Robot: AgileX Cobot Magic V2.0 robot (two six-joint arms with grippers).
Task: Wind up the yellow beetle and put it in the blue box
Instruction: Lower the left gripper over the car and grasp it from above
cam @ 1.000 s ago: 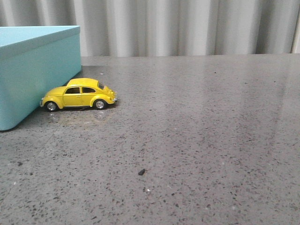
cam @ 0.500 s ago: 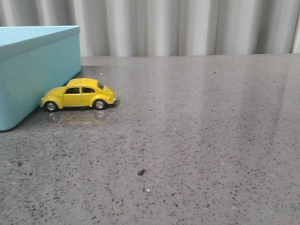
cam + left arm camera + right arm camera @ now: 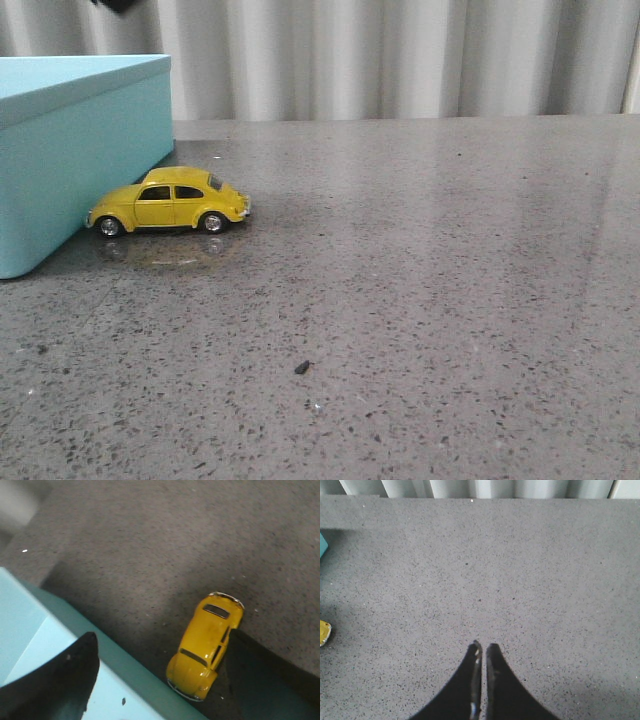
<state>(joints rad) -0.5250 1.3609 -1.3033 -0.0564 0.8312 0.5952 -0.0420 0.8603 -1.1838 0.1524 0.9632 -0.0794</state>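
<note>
The yellow beetle (image 3: pixel 168 202) stands on the grey table on its wheels, side-on, with one end against the blue box (image 3: pixel 80 150) at the far left. In the left wrist view the beetle (image 3: pixel 206 645) lies below my left gripper (image 3: pixel 164 634), which is open wide and empty. One dark finger (image 3: pixel 55 685) hangs over the box (image 3: pixel 30 640) and the other sits beside the car. My right gripper (image 3: pixel 482 647) is shut and empty over bare table. The right wrist view shows only a sliver of the beetle (image 3: pixel 324 632).
A dark part of the left arm (image 3: pixel 118 5) shows at the top edge of the front view. A small dark speck (image 3: pixel 301 367) lies on the table. A pleated grey curtain (image 3: pixel 400 55) closes off the back edge.
A dark part of the left arm has come into the top left of the front view, and its shadow now falls on the car. The beetle and box have not moved.
</note>
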